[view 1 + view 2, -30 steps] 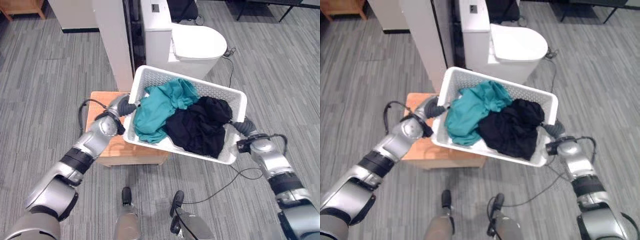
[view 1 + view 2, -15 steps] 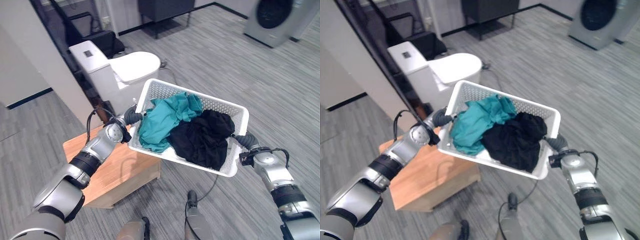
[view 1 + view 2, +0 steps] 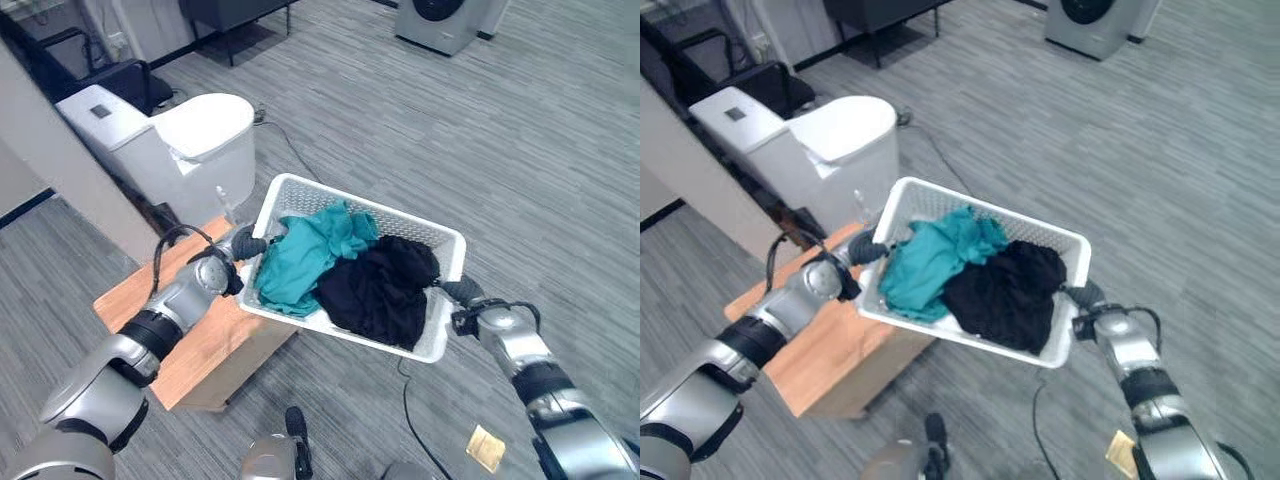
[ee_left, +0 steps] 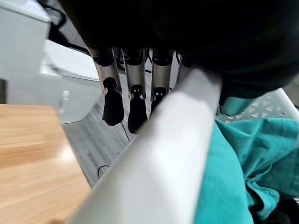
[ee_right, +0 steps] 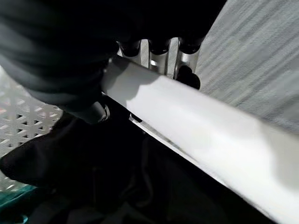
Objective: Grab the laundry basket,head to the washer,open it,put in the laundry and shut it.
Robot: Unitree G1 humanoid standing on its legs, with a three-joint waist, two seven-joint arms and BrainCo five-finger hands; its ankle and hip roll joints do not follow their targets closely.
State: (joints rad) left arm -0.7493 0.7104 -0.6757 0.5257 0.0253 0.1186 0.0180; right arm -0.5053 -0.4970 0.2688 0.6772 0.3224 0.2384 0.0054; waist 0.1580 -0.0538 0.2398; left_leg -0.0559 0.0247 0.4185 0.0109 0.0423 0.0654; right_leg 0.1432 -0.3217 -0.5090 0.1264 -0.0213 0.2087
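I hold a white laundry basket (image 3: pixel 300 200) in the air between my two hands. Inside it lie a teal garment (image 3: pixel 305 255) and a black garment (image 3: pixel 375 290). My left hand (image 3: pixel 243 244) grips the basket's left rim (image 4: pixel 163 154), fingers (image 4: pixel 135 100) curled under it. My right hand (image 3: pixel 458 293) clasps the right rim (image 5: pixel 196 135), its fingers (image 5: pixel 187 70) hooked beneath. A grey washer (image 3: pixel 440 18) with a dark round door stands far off at the top of the eye views.
A low wooden table (image 3: pixel 150 310) sits under the basket's left side. A white toilet (image 3: pixel 185 135) stands behind it, beside a wall. Open grey floor (image 3: pixel 520 150) stretches toward the washer. A small yellow scrap (image 3: pixel 485 448) lies on the floor.
The camera has swung round, so the washer now shows nearer the middle top and more floor is visible. Both hands keep the same hold on the basket.
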